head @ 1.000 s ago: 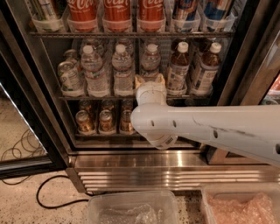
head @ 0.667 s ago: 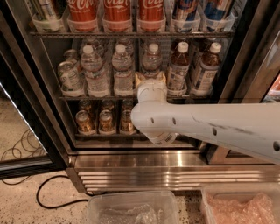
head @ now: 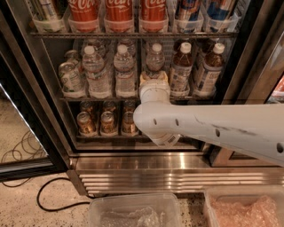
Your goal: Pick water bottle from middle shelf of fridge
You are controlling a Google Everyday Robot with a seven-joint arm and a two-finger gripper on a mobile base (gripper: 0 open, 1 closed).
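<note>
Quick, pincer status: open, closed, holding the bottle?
Pincer: at the middle shelf, right in front of a water bottle; partly open, closing on it.

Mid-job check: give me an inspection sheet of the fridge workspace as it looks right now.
Surface: middle shelf, a wire rack, lined with bottles along its width.
Job's things: water bottle upright on that shelf, directly behind the gripper; fridge with a ribbed steel base panel.
Clutter: other water bottles to its left, brown bottles to its right, cans on the rack below, cola cans above.
Gripper: gripper at the shelf's front edge, before the water bottle's lower part; contact unclear.
Cables: black cable looped on the floor, lower left.
Surroundings: clear plastic bins on the floor in front.
</note>
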